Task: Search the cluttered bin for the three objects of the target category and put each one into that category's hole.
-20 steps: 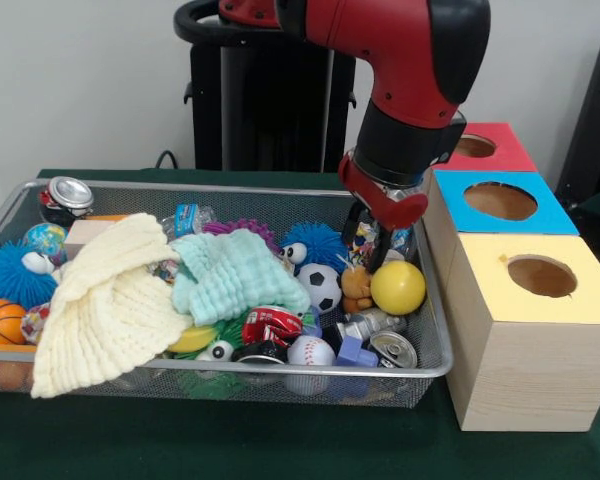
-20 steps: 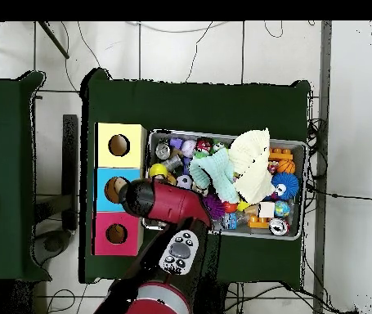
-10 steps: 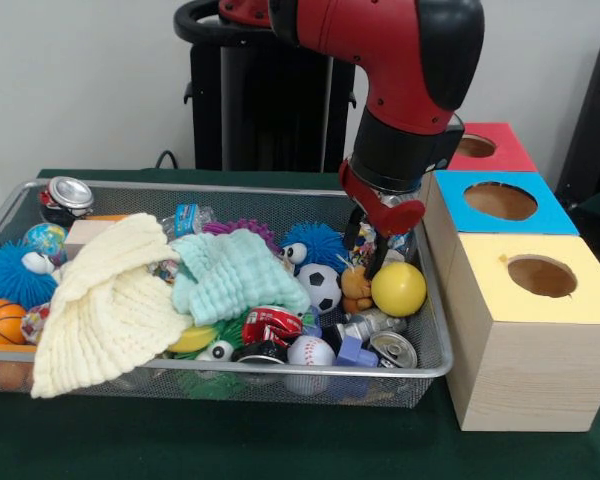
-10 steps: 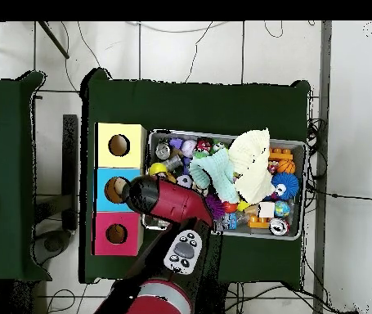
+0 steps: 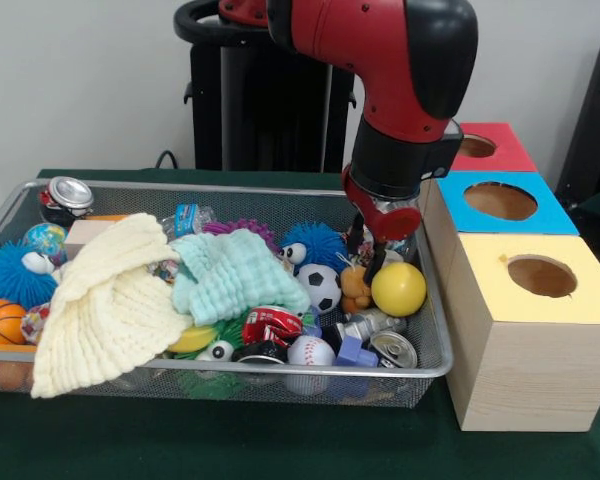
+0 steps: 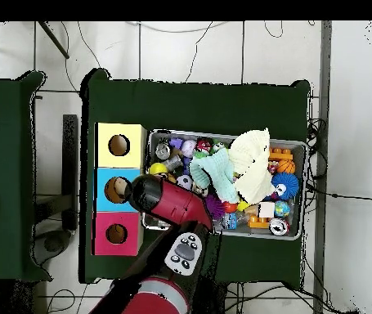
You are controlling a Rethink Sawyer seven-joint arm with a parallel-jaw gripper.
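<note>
The tool (image 5: 372,262) hangs low at the bin's (image 5: 428,368) box-side end, its dark fingers spread — one tip down beside the little orange bear (image 5: 356,289), nothing pinched. The yellow ball (image 5: 398,288) sits just beside the tool, touching the bear and close to the bin's mesh wall, so open room on that side is thin. Behind the tool, a clear bottle is partly hidden by the wrist. In front of it the way is crowded: a soccer ball (image 5: 325,286) beside the bear, then a baseball (image 5: 310,352), a blue plastic piece (image 5: 354,353) and a silver can (image 5: 392,349) packed against the front rim. A red crushed can (image 5: 271,324) lies under the edge of the mint cloth (image 5: 230,272).

Mid-bin, that mint cloth and a larger cream cloth (image 5: 105,300) cover whatever lies beneath; the cream one drapes over the front rim. At the far end, a blue spiky ball (image 5: 8,274), a basketball (image 5: 0,322) and an upright can (image 5: 66,197) fill the corners.

Just outside the bin on the green counter (image 5: 230,440) stand three boxes in a row — yellow-topped (image 5: 536,278), blue-topped (image 5: 500,202), red-topped (image 5: 480,147) — each with a round hole. From overhead, the arm (image 6: 168,206) covers the bin's corner nearest the blue and red boxes.
</note>
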